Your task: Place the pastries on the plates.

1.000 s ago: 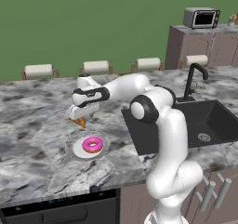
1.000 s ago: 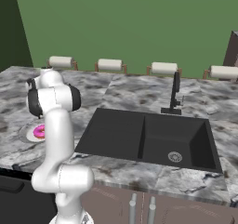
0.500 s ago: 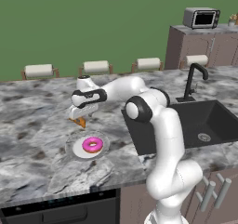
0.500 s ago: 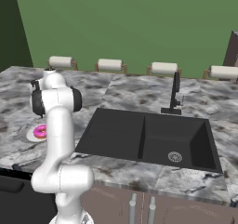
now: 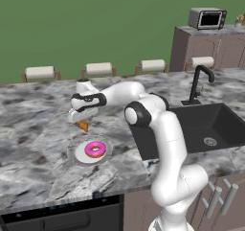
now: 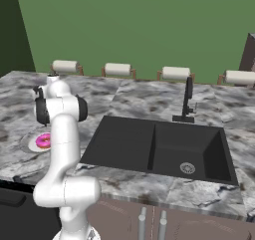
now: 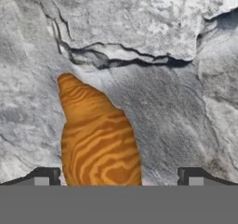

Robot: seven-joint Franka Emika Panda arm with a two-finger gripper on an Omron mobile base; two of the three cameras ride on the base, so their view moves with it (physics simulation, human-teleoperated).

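**Robot body: white arm, dark joints**

Arm [image 5: 162, 144] built of smooth, glossy white rounded segments, thick and tubular, swelling to a bulbous base link low down. Joints show as dark grey to black round caps and bands; one large dark disc sits at the elbow, another on its other side in the right base view [image 6: 42, 109]. Wrist section carries a black band between white shells. Gripper [image 5: 78, 120] body is white and boxy. Finger tips [image 7: 44, 177] small, dark, squared, each with a lighter grey pad face. No cables, screws or markings discernible.
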